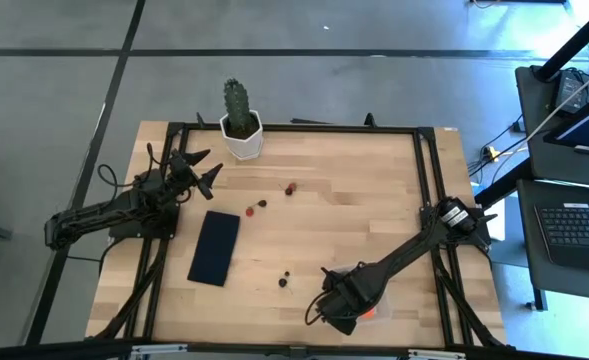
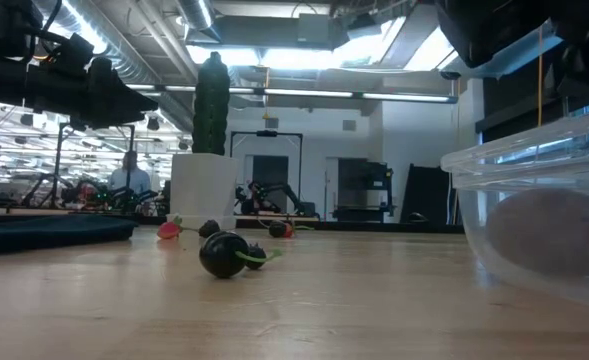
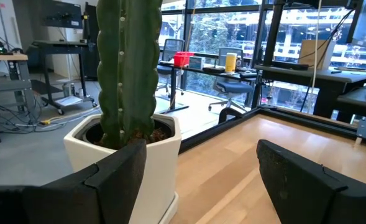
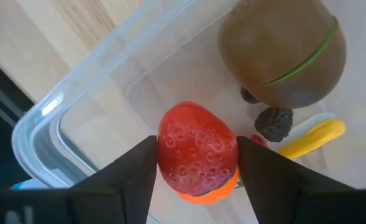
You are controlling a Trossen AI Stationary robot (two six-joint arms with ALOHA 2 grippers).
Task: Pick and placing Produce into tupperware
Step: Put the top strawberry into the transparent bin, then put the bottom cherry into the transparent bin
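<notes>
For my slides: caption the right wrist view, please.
Right gripper lowers a strawberry into the clear tupperware.

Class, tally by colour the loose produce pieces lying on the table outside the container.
Red pieces: 2
Dark pieces: 4
Total: 6
</notes>
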